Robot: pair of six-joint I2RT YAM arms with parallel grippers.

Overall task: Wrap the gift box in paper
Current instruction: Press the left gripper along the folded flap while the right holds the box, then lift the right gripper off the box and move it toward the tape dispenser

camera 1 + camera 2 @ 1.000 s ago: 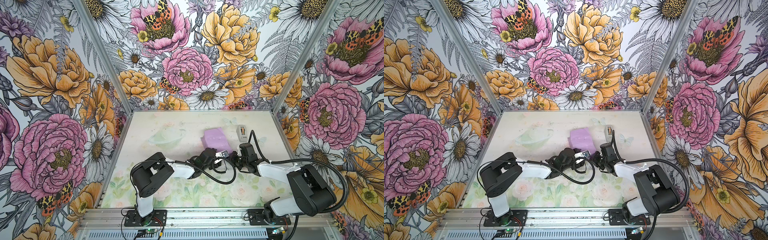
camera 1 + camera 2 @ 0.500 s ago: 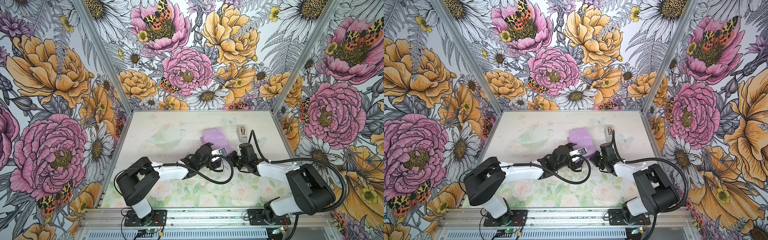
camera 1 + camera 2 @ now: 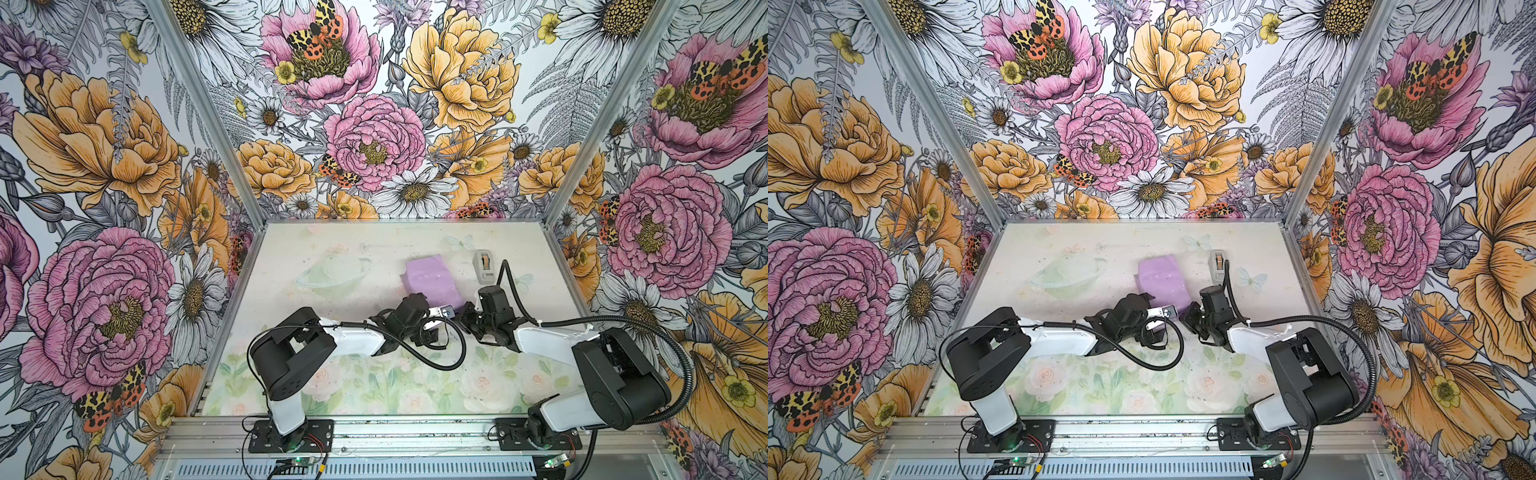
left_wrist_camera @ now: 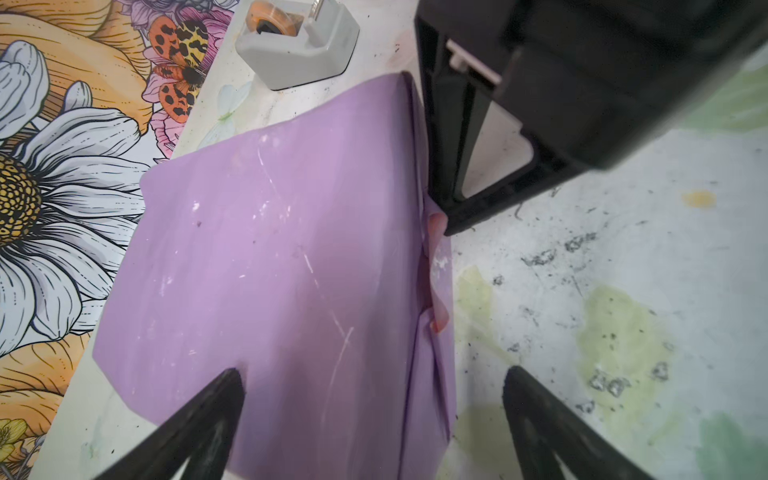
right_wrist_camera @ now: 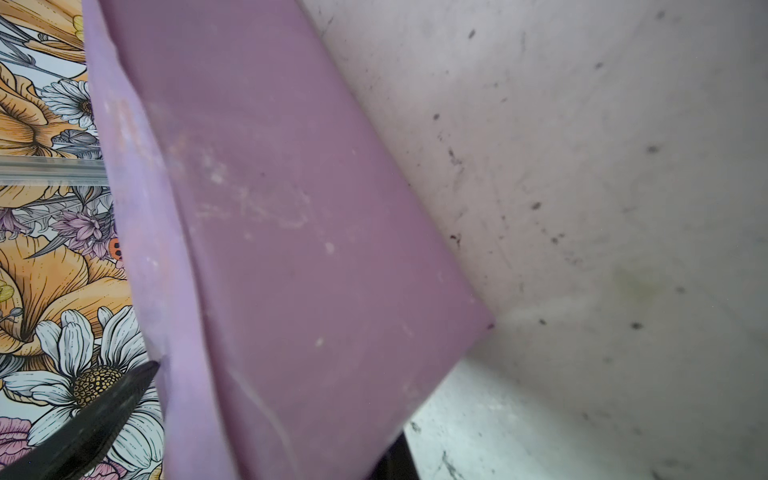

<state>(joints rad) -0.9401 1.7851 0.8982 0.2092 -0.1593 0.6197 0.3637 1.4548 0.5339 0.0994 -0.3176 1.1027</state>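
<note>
Two grippers are set at the paper folded over the hidden gift box beside the tape dispenser: right gripper pinched on its edge, left gripper spread empty; taping is judged next.

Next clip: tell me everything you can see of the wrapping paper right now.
The paper is a thin sheet, glossy lilac side out, scuffed with pale marks, folded over a blocky form so the gift box is fully hidden. It rests on the table near, but apart from, the tape dispenser. Along one side seam a sliver of pink underside curls out. The shut right gripper seems to pinch that seam; the open left gripper hovers over it, gripping nothing.
</note>
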